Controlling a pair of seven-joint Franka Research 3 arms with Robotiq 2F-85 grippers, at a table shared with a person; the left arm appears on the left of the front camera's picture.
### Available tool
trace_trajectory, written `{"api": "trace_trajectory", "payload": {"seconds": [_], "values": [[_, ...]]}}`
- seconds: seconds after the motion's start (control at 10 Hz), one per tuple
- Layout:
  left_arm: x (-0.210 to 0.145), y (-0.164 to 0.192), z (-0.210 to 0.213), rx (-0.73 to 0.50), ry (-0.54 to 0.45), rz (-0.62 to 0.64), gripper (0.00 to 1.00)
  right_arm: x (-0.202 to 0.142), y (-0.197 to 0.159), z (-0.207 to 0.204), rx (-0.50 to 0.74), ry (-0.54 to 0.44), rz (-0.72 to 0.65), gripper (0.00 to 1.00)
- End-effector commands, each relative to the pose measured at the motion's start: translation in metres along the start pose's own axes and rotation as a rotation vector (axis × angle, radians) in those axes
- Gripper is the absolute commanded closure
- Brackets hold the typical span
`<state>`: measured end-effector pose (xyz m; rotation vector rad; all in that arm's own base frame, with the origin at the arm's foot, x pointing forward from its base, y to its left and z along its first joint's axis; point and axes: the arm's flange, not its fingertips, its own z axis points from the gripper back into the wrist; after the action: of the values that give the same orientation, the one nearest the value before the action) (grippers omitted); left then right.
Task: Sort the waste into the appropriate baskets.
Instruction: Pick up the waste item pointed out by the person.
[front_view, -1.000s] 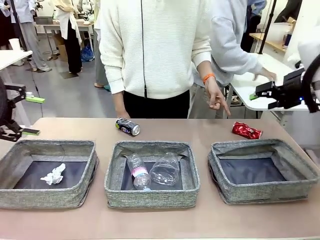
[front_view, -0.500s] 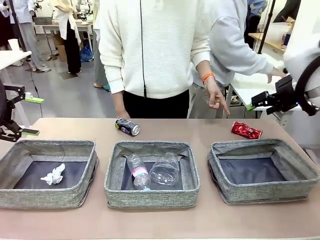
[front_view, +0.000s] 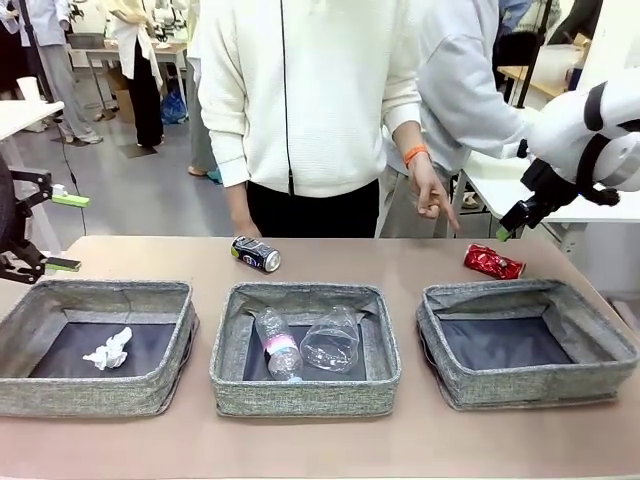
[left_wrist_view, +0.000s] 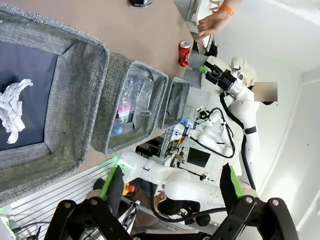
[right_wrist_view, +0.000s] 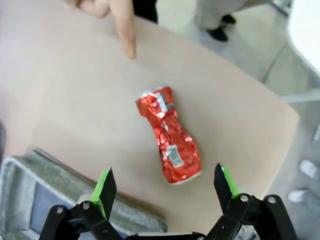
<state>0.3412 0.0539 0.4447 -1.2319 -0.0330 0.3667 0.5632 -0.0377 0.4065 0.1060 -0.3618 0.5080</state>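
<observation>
Right gripper (front_view: 505, 228) hangs over the far right of the tan table (front_view: 380, 262), jaws wide apart and empty, above the crushed red metal can (right_wrist_view: 169, 141). The can lies on the table just beyond the right grey woven-fabric basket (front_view: 600, 330), and a person's hand (front_view: 430, 195) points near it. Left gripper (front_view: 62, 232), also spread and empty, sits at the far left corner; a dark blue can (front_view: 256, 253) lies beyond the middle basket (front_view: 300, 395), which holds a clear plastic bottle with pink label (front_view: 277, 345) and a crushed clear bottle (front_view: 330, 340), and a crumpled white tissue (front_view: 108, 350) lies in the left basket (front_view: 90, 395).
</observation>
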Motion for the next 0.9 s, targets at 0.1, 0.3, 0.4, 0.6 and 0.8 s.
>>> {"api": "trace_trajectory", "payload": {"seconds": [0.1, 0.3, 0.4, 0.6, 0.8], "values": [[-0.002, 0.0, 0.002, -0.007, 0.008, -0.019, 0.0, 0.019, -0.009, -0.033, 0.114, 0.028, 0.055, 0.0], [-0.002, 0.0, 0.002, -0.007, 0.008, -0.019, 0.0, 0.023, -0.008, -0.058, 0.055, 0.072, 0.082, 0.0], [-0.002, 0.0, 0.002, -0.007, 0.008, -0.019, 0.0, 0.024, -0.007, -0.069, 0.025, 0.056, 0.076, 0.0], [-0.002, 0.0, 0.002, -0.007, 0.008, -0.019, 0.0, 0.026, -0.007, -0.086, 0.029, 0.082, 0.071, 0.0], [-0.002, 0.0, 0.002, -0.007, 0.008, -0.019, 0.0, 0.025, -0.009, -0.098, 0.039, 0.103, 0.06, 0.0]]}}
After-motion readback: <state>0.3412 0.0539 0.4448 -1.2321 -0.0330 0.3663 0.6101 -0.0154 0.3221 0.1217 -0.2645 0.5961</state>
